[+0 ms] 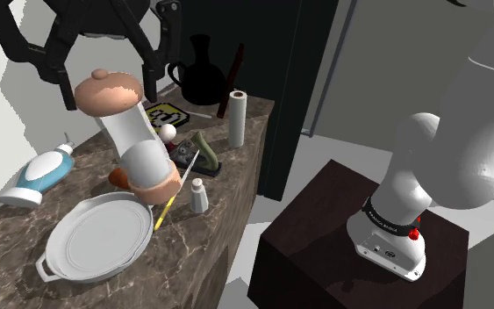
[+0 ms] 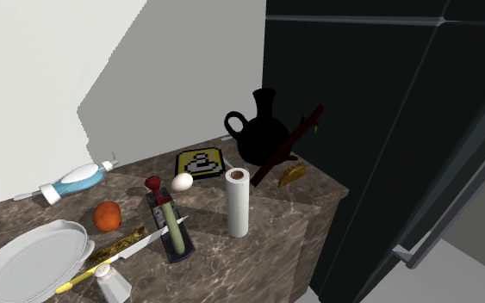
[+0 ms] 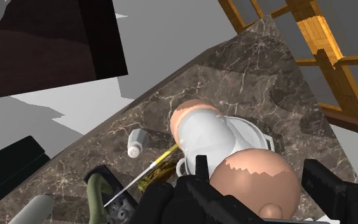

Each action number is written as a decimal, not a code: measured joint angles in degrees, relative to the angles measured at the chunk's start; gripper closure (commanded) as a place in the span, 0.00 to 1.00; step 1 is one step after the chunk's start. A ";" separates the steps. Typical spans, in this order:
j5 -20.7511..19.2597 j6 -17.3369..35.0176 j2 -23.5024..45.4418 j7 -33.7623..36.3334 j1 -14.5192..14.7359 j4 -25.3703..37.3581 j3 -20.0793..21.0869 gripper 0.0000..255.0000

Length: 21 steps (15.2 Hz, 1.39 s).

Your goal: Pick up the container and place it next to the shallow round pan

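White container (image 3: 206, 137) apparently clasped in jaws, wrist view; near pan (image 1: 96, 241).

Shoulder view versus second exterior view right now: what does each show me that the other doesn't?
Shoulder view adds: the black gripper clasping the white cylindrical container with a pinkish lid, tilted over the marble-patterned counter, plus the white arm on its dark stand. Second exterior view adds: a small yellow-brown object beside the black jug. Shared: the jug, the shallow round white pan, white paper roll, white egg and orange fruit.
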 measured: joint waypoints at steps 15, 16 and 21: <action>1.06 12.00 -2.41 -0.49 0.24 -14.21 0.23 1.00; 1.11 12.67 -2.53 -0.57 0.23 -15.01 0.23 1.00; 1.20 16.56 -2.43 -0.92 0.25 -18.81 0.24 1.00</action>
